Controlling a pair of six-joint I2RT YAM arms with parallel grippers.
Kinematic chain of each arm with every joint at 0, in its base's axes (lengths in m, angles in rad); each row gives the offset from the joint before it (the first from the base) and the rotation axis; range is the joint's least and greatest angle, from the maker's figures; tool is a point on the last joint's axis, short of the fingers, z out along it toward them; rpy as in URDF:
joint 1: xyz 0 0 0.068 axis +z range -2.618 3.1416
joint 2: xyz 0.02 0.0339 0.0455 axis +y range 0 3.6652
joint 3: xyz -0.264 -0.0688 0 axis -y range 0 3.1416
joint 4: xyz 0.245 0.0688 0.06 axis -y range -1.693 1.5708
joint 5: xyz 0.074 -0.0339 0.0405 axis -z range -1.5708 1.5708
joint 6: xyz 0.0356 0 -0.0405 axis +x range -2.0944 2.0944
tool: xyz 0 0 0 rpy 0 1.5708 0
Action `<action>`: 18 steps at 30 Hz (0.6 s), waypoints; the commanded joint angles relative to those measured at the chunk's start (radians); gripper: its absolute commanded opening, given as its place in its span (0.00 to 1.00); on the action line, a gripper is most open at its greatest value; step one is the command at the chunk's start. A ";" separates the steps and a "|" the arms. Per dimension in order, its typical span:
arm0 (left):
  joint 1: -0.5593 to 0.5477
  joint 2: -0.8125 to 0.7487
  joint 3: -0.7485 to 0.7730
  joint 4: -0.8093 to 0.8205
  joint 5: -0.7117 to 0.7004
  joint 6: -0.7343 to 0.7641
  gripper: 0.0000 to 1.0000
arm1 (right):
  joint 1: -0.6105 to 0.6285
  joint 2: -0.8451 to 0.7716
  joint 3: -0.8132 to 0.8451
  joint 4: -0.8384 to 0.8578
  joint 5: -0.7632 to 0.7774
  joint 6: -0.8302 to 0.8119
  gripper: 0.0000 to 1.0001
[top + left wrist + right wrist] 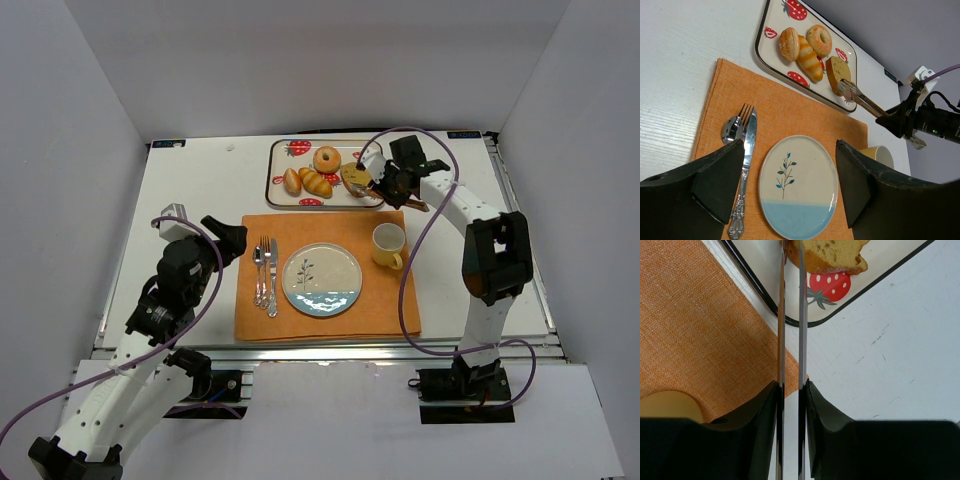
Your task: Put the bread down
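White table point(200, 180) carries an orange placemat point(380, 300) by its near edge. The left gripper point(228, 238) hovers at the mat's left edge, jaws spread wide and empty. On the mat lie cutlery point(265, 275), a plate point(321, 280) and a yellow cup point(388, 243). Beyond, the right gripper point(791, 385) clamps metal tongs point(862, 100), whose tips pinch the bread slice point(837, 72) at the tray's point(769, 52) near right corner.

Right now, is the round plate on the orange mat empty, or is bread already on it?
Empty: the plate shows only its painted twig and blue band, nothing lying on it.
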 commanded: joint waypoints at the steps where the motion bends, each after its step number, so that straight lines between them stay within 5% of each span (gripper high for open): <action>1: -0.003 -0.005 -0.004 0.002 -0.012 0.002 0.82 | 0.009 0.002 0.008 0.025 0.024 -0.019 0.30; 10: -0.003 -0.011 0.005 -0.009 -0.015 0.004 0.82 | 0.009 -0.027 0.046 -0.029 -0.036 0.001 0.00; 18: -0.003 -0.013 0.011 -0.006 -0.015 0.002 0.82 | 0.007 -0.188 0.011 0.013 -0.115 0.042 0.00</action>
